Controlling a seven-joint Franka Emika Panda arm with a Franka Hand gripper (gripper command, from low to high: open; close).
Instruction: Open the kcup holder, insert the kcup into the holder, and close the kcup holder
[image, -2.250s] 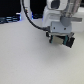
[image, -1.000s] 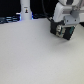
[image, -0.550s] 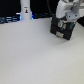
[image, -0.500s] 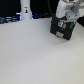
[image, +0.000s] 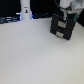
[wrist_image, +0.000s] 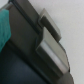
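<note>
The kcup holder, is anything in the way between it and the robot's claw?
Nothing visible is. In the exterior view the arm hangs right over the kcup holder with only bare table around. The white post stands off toward the exterior view's left.

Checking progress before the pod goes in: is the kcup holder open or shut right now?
Shut, as far as shown: in the exterior view both stacked fronts of the kcup holder sit flush with its body, no drawer pulled out. The picture is blurry.
</note>
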